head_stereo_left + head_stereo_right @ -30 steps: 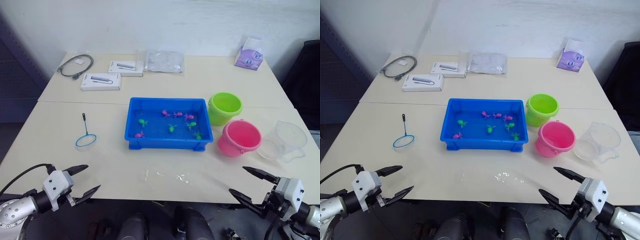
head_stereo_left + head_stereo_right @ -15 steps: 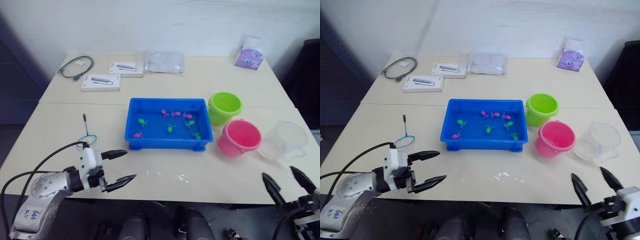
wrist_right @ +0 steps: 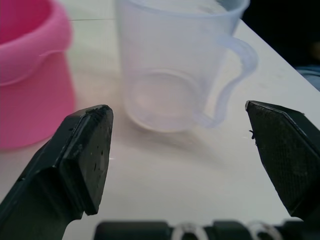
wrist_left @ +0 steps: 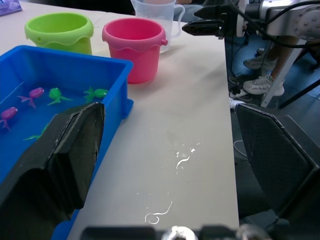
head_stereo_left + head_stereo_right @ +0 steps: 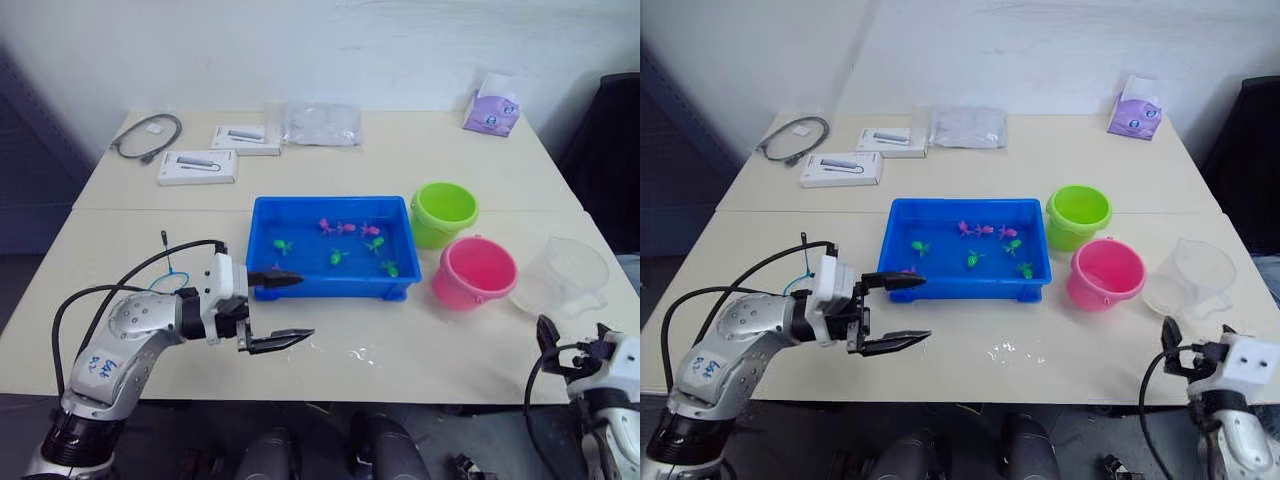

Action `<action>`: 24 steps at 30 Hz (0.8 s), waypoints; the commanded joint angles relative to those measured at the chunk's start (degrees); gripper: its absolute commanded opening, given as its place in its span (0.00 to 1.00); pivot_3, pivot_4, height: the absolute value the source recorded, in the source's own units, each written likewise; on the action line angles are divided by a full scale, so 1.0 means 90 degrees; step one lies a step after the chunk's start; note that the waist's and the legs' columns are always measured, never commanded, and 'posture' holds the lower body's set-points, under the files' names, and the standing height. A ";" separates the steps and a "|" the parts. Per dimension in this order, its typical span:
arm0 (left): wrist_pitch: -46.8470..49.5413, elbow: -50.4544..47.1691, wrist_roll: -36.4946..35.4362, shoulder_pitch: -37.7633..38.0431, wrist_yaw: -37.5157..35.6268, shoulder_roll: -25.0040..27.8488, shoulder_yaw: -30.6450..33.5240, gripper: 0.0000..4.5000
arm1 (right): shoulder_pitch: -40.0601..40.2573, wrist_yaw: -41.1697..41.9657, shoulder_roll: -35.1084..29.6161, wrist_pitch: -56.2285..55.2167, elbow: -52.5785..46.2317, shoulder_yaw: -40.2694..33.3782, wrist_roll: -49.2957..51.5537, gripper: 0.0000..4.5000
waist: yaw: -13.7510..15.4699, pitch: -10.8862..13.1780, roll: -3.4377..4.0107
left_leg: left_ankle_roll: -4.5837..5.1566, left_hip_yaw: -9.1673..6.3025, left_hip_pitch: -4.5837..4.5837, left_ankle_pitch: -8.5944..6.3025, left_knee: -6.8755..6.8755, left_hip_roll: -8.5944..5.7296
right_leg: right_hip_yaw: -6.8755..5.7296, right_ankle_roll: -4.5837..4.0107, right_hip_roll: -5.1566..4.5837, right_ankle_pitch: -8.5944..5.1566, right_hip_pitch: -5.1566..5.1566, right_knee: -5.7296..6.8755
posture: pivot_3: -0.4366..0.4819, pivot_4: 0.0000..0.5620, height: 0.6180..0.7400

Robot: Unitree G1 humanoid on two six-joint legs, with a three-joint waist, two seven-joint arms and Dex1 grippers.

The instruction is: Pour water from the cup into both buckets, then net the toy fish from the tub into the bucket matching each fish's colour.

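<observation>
Broadly, the cream table (image 5: 480, 170) bears a rectangular blue tub (image 5: 300, 215) of water and tiny fish (image 5: 339, 257). Right of it stand the scallop-rimmed green bucket (image 5: 443, 212), pink bucket (image 5: 474, 272) and clear handled cup (image 5: 569, 276). Both the left gripper (image 5: 280, 310) and right gripper (image 3: 185, 155) are spread wide, empty. Arm writing is illegible.

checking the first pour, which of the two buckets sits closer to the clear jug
The pink round plastic bucket: it stands right beside the clear plastic measuring jug, while the lime green plastic bucket sits behind it, farther from the jug.
</observation>
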 commanded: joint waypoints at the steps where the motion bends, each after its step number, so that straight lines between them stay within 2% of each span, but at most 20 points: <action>1: -0.0093 -0.0095 0.0039 -0.0007 0.0020 -0.0052 0.0022 0.99 | -0.0177 -0.0316 -0.0104 0.0076 0.0282 -0.0386 0.0043 1.00 | 0.0003 0.0000 -0.0001 | 0.0000 -0.0003 -0.0003 0.0001 0.0000 0.0001 | -0.0001 0.0000 0.0002 0.0000 0.0000 -0.0001 | 0.48 0.27 1.00; 6: -0.0146 -0.0262 0.0134 0.0177 0.0178 -0.0194 -0.0034 0.99 | -0.0658 -0.0685 -0.0200 0.0050 0.0824 -0.0596 0.0030 1.00 | -0.0019 0.0000 0.0000 | 0.0004 0.0005 0.0000 0.0003 0.0000 0.0000 | 0.0008 0.0004 0.0002 0.0002 0.0002 -0.0001 | 0.48 0.27 1.00; 13: 0.0049 -0.0390 -0.0006 0.0134 0.0398 -0.0318 0.0035 0.99 | -0.1218 -0.0396 -0.0384 -0.0005 0.1367 -0.0570 0.0191 1.00 | -0.0024 0.0000 0.0000 | 0.0003 0.0011 0.0005 0.0004 0.0000 0.0002 | 0.0015 0.0004 0.0004 0.0002 0.0001 0.0004 | 0.48 0.27 1.00; 24: 0.0104 -0.0435 0.0021 0.0121 0.0389 -0.0280 0.0017 0.99 | -0.1580 -0.0791 -0.0308 -0.0348 0.1774 -0.0586 -0.0051 1.00 | -0.0022 0.0000 0.0000 | 0.0003 0.0012 0.0005 0.0004 0.0000 0.0003 | 0.0017 0.0005 0.0005 0.0003 0.0001 0.0002 | 0.48 0.27 1.00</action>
